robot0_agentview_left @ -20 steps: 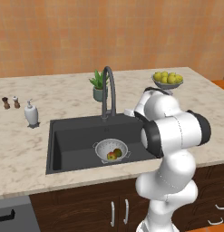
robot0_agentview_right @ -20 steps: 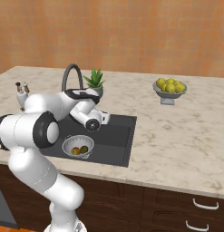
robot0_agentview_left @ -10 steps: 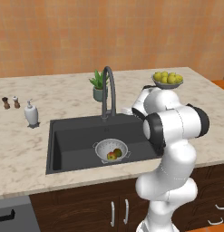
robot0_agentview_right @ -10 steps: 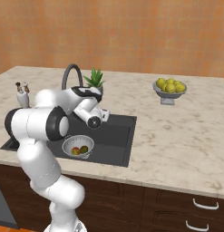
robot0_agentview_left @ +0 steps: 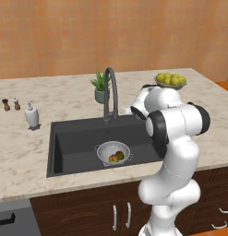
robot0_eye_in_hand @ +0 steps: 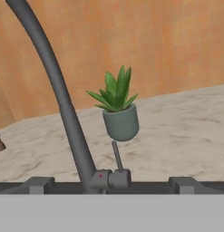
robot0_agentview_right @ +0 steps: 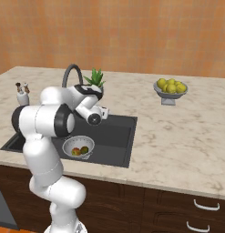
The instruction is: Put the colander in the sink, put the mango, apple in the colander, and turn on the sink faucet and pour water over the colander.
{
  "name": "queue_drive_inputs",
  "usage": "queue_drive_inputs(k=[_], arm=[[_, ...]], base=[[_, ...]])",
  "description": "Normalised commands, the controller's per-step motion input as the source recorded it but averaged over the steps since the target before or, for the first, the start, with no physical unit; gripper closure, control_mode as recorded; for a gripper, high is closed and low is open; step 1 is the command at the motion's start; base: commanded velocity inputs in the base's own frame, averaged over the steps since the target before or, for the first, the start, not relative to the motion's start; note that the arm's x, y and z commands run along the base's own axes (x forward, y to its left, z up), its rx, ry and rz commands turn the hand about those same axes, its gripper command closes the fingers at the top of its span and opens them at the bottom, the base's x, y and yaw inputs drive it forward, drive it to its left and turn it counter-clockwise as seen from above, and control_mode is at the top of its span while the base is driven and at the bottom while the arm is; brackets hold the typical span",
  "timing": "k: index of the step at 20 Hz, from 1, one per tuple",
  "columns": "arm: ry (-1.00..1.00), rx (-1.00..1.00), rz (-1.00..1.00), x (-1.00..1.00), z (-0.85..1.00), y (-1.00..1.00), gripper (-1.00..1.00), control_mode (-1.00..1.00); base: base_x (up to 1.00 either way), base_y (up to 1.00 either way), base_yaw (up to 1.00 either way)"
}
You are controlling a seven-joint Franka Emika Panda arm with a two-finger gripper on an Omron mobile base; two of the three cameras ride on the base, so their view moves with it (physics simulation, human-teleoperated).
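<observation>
The white colander [robot0_agentview_left: 113, 152] [robot0_agentview_right: 78, 146] sits in the dark sink [robot0_agentview_left: 74, 143] [robot0_agentview_right: 118, 134], near its front. In it lie the dark green mango [robot0_agentview_left: 119, 155] [robot0_agentview_right: 84, 149] and the reddish apple [robot0_agentview_left: 113, 159] [robot0_agentview_right: 76, 151]. The sink faucet [robot0_agentview_left: 111, 90] [robot0_agentview_right: 70, 75] [robot0_eye_in_hand: 63, 99] arches over the basin, and no water shows. My gripper [robot0_agentview_right: 104, 112] [robot0_eye_in_hand: 112, 185] is open, level with the faucet's base. Its fingertips [robot0_eye_in_hand: 41, 183] stand wide apart, and the thin faucet lever [robot0_eye_in_hand: 117, 156] rises just beyond the gap between them.
A potted plant [robot0_agentview_left: 101, 87] [robot0_agentview_right: 95, 79] [robot0_eye_in_hand: 120, 115] stands behind the faucet. A bowl of yellow-green fruit [robot0_agentview_left: 171, 80] [robot0_agentview_right: 171, 87] is at the counter's right. A soap bottle [robot0_agentview_left: 31, 115] and two small shakers [robot0_agentview_left: 10, 104] stand to the sink's left.
The arm's elbow has lifted and the hand has edged a little toward the faucet's base. The jaws have stayed wide apart.
</observation>
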Motion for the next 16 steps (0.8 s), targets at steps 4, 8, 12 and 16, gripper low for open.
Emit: queue_drive_inputs(k=[4,8,12,16], arm=[[0.0,0.0,0.03,0.04,0.0,0.0,-1.0,-1.0],[0.0,0.0,0.01,0.17,0.0,0.04,-1.0,-1.0],[0.0,0.0,0.01,0.15,0.0,0.05,-1.0,-1.0],[0.0,0.0,0.02,0.02,0.0,0.0,-1.0,-1.0]], base=[[0.0,0.0,0.0],[0.0,0.0,0.0],[0.0,0.0,0.0],[0.0,0.0,0.0]])
